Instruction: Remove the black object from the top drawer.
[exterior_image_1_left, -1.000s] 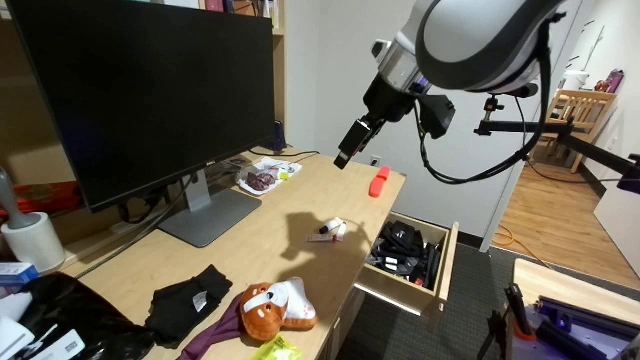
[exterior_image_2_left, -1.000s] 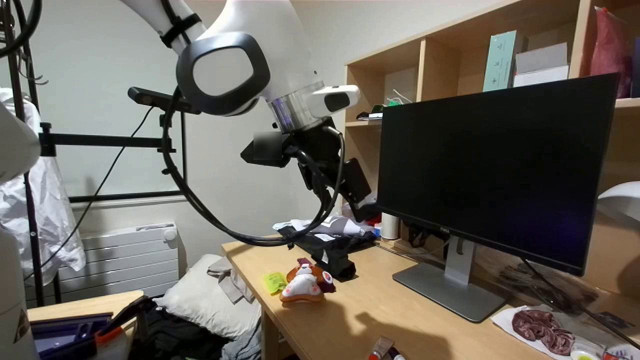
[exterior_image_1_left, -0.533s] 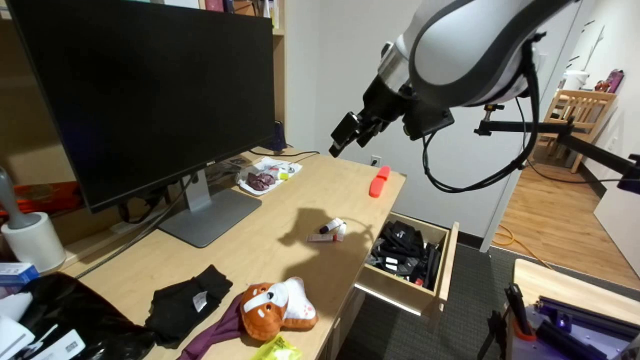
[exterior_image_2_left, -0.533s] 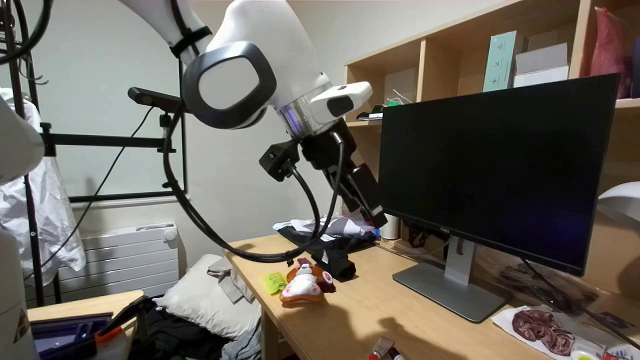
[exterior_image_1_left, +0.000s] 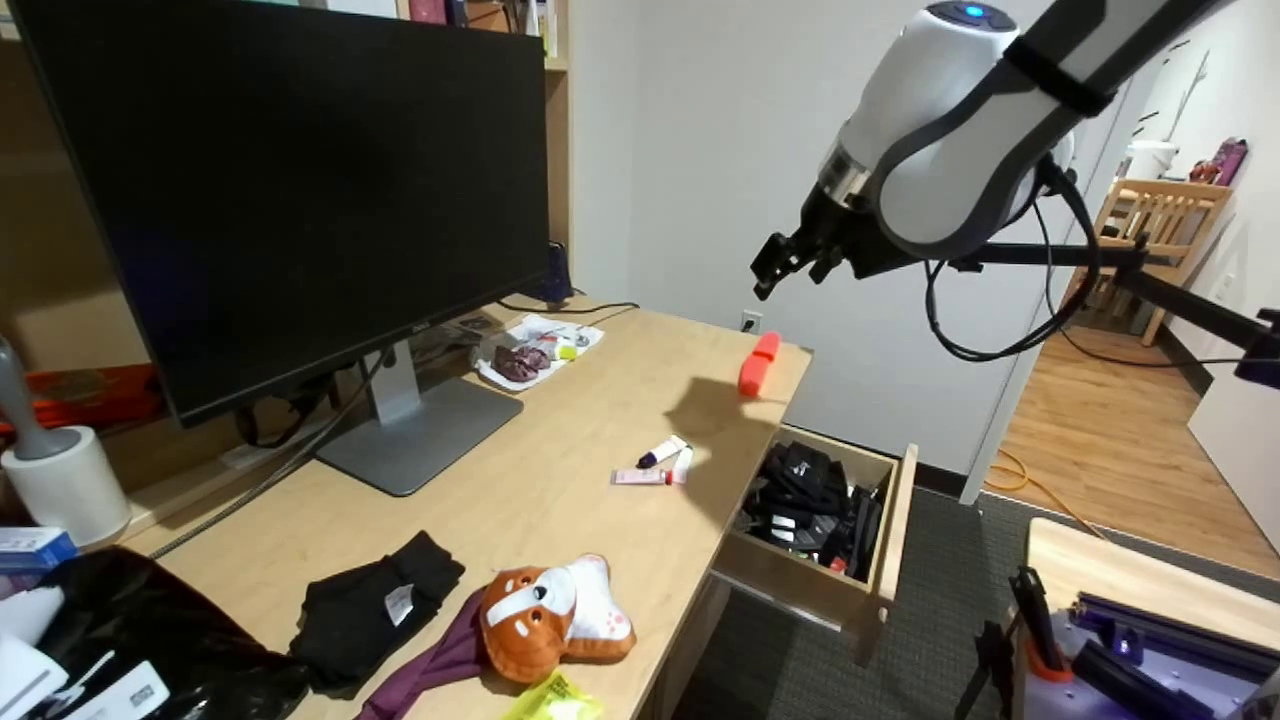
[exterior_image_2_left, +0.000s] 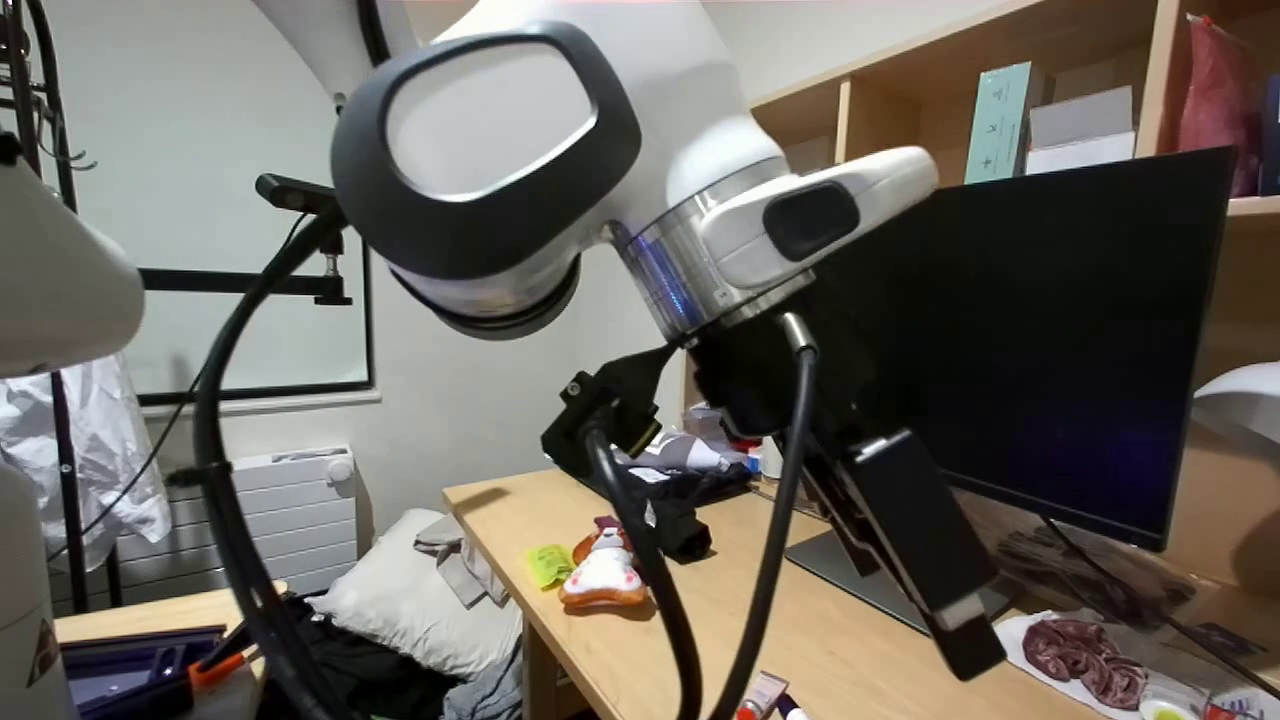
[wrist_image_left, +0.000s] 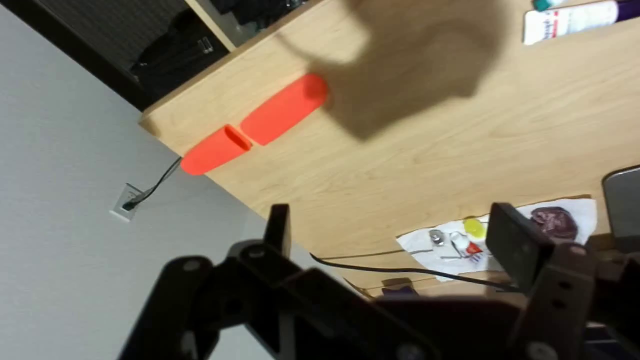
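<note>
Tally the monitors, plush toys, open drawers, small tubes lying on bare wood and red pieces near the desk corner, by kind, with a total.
Monitor: 1
Plush toy: 1
Open drawer: 1
Small tubes: 3
Red pieces: 2
Total: 8

Desk (wrist_image_left: 425, 165) bright, lit fr. above; soft shadow (wrist_image_left: 420, 70) across it; gripper (wrist_image_left: 390, 225) blurry, o/o focus in wrist view.

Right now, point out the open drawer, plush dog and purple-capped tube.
Open drawer (exterior_image_1_left: 795, 588): in an exterior view, on its side wall.
Plush dog (exterior_image_2_left: 602, 570): in an exterior view, on its white body.
Purple-capped tube (wrist_image_left: 577, 21): in the wrist view, on its printed body.
</note>
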